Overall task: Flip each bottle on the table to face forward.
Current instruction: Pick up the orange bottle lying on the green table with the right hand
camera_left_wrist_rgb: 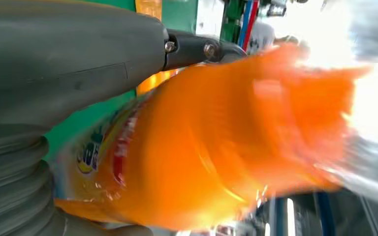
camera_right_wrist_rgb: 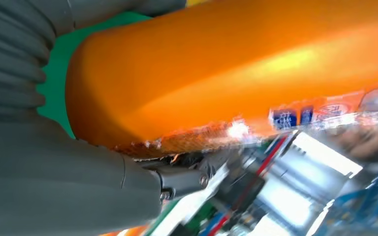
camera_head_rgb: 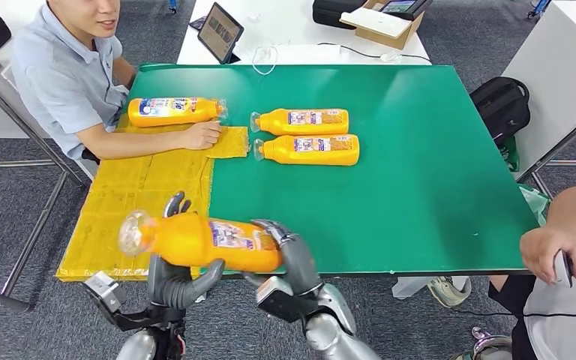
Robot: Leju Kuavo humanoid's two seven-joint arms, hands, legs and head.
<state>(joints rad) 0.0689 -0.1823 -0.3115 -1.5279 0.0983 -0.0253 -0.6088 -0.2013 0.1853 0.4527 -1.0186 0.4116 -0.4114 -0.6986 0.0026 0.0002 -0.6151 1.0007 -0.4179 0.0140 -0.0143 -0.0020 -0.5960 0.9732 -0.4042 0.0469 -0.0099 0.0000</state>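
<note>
orange bottles (camera_head_rgb: 311,136), green table (camera_head_rgb: 420,172)

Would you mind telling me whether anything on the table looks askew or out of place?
Nothing looks spilled or damaged. Three orange plastic bottles lie on their sides; the one on the yellow cardboard by a person's hand points its cap opposite to the two on the green mat.

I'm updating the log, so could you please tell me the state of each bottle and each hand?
Held bottle: lifted, on its side, gripped at the base end.
Left hand: open beside the held bottle.
Right hand: grips the held bottle.
Two middle bottles: lying side by side.
Far-left bottle: lying beside a person's hand.
</note>
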